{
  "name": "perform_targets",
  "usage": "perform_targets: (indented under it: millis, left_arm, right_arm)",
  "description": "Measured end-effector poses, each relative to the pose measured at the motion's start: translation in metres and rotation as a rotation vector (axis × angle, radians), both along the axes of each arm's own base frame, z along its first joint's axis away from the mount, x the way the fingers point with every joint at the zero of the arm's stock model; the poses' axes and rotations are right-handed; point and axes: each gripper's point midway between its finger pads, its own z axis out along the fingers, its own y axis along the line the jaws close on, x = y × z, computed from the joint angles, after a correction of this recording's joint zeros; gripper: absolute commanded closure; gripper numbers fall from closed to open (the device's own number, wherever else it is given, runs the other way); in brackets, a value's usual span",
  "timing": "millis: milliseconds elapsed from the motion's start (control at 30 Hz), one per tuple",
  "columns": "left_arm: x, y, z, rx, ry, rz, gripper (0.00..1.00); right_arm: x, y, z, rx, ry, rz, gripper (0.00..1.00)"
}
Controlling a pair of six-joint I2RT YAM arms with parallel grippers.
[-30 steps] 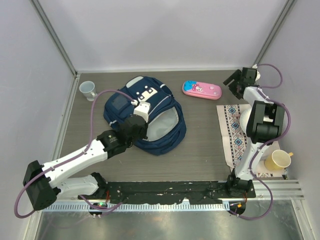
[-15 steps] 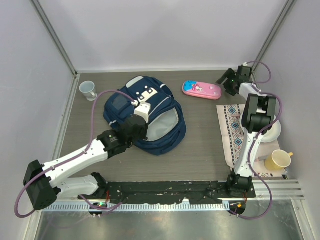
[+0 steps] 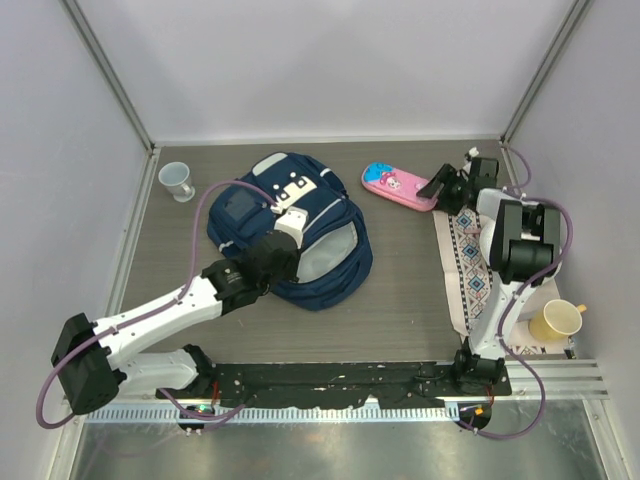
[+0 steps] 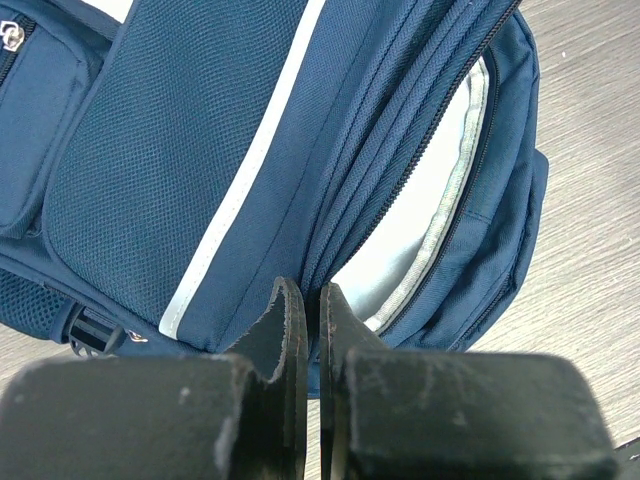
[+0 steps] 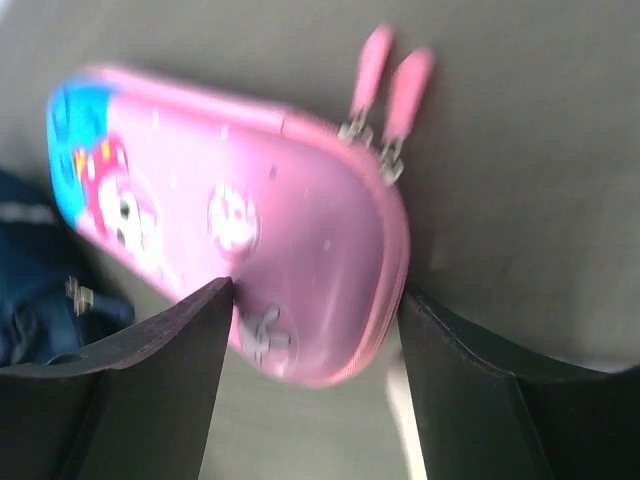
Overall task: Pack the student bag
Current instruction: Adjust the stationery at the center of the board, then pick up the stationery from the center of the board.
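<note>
The student bag [image 3: 300,205], a navy backpack with white stripe trim, lies left of centre with its main compartment gaping and pale grey lining [image 3: 328,255] showing. My left gripper [image 3: 283,262] is shut on the near rim of that opening; in the left wrist view the fingertips [image 4: 305,295] pinch the blue fabric edge of the bag [image 4: 190,150]. A pink pencil case [image 3: 397,187] lies tilted at the back right. My right gripper [image 3: 442,192] straddles its right end; in the blurred right wrist view both fingers [image 5: 215,300] press the sides of the case [image 5: 250,200].
A small pale cup [image 3: 177,180] stands at the back left. A patterned cloth [image 3: 468,270] lies along the right side, with a yellow cup [image 3: 558,320] near its front end. Walls close in the back and both sides.
My right gripper swung left and down from the back right corner onto the pencil case and narrowed on it; the case has turned slightly. The left gripper shifted a little, still holding the bag.
</note>
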Motion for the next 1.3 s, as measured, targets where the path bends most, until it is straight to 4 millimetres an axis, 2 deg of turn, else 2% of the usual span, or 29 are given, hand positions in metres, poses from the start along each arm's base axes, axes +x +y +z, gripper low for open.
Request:
perform_targets:
  millis: [100,167,233,300,367,500,567,667,767,933,1067,1167,1300]
  left_arm:
    - [0.0,-0.001,-0.002,0.004,0.004,-0.004,1.0]
    - [0.0,-0.001,-0.002,0.005,0.004,-0.005,1.0]
    - [0.0,-0.001,-0.002,0.006,0.004,-0.006,1.0]
    - [0.0,-0.001,-0.002,0.006,0.003,-0.006,1.0]
    - [0.0,-0.001,-0.002,0.006,0.003,-0.006,1.0]
    - [0.0,0.0,-0.001,0.004,0.002,-0.005,1.0]
    - [-0.001,0.0,0.001,0.0,-0.001,-0.004,1.0]
    - [-0.001,0.001,0.005,-0.009,-0.009,-0.004,1.0]
    - [-0.002,0.003,0.008,-0.016,-0.014,-0.002,1.0]
    - [-0.005,0.005,0.009,-0.015,-0.008,-0.002,1.0]
    - [-0.007,0.008,0.006,-0.002,0.002,-0.002,1.0]
    - [-0.007,0.008,0.007,-0.007,0.002,-0.001,1.0]
    - [-0.008,0.007,0.007,-0.017,0.007,0.002,1.0]
  right_arm:
    - [-0.05,0.027,-0.002,0.023,0.039,0.079,0.29]
    - [-0.073,0.045,0.002,0.034,0.045,0.138,0.29]
    - [-0.09,0.06,0.009,0.035,0.04,0.183,0.29]
    - [-0.094,0.066,0.02,0.015,0.024,0.185,0.28]
    - [-0.091,0.061,0.036,-0.017,-0.015,0.158,0.27]
    - [-0.08,0.037,0.075,-0.095,-0.116,0.051,0.25]
    - [-0.07,0.027,0.088,-0.123,-0.154,0.002,0.25]
    - [-0.055,0.022,0.093,-0.137,-0.169,-0.021,0.25]
    - [-0.022,0.021,0.089,-0.137,-0.179,-0.004,0.26]
    - [0.018,0.025,0.057,-0.085,-0.164,0.068,0.25]
    - [0.025,0.036,0.03,-0.023,-0.134,0.137,0.24]
    - [0.028,0.043,0.021,0.02,-0.129,0.182,0.24]
    - [0.022,0.053,0.019,0.061,-0.123,0.231,0.24]
